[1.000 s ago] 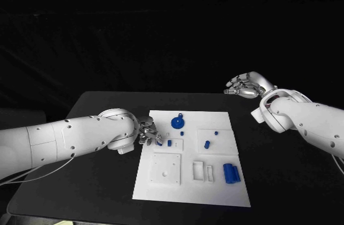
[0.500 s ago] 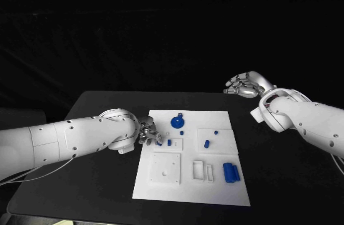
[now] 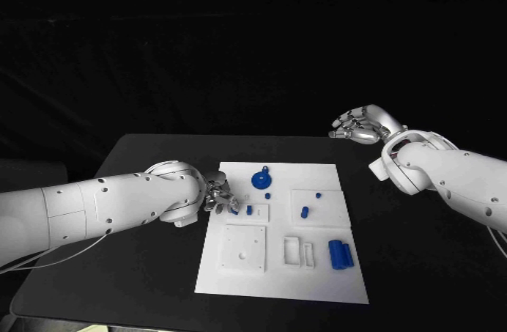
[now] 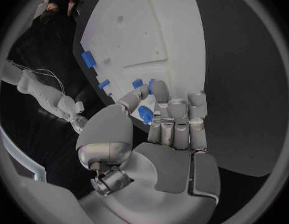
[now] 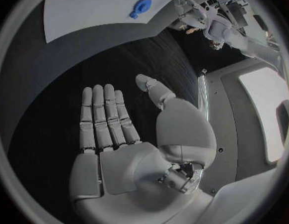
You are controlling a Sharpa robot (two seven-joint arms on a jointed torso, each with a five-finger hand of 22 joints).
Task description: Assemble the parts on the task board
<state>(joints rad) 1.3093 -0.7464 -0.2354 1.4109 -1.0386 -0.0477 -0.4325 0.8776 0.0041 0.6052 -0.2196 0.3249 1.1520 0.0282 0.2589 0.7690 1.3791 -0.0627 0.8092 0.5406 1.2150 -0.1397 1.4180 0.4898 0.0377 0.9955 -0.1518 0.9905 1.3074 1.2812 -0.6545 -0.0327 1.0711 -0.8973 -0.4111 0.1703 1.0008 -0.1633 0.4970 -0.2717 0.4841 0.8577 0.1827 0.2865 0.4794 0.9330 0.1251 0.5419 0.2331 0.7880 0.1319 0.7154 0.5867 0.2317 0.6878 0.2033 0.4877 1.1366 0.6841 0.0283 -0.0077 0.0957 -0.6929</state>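
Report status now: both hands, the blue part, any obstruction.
Left hand pinching small blue part at task board edge. Right hand open, hanging off beyond the board. Nothing seen in the way.

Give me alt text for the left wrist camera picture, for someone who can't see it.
The robot's left hand pinches a small blue part between thumb and fingertips at the edge of the white task board. More blue parts sit on the board beyond it, on a black table.

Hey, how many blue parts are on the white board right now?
7: round disc, two studs, oval piece, big block, and two pieces at the left hand; more may hide.
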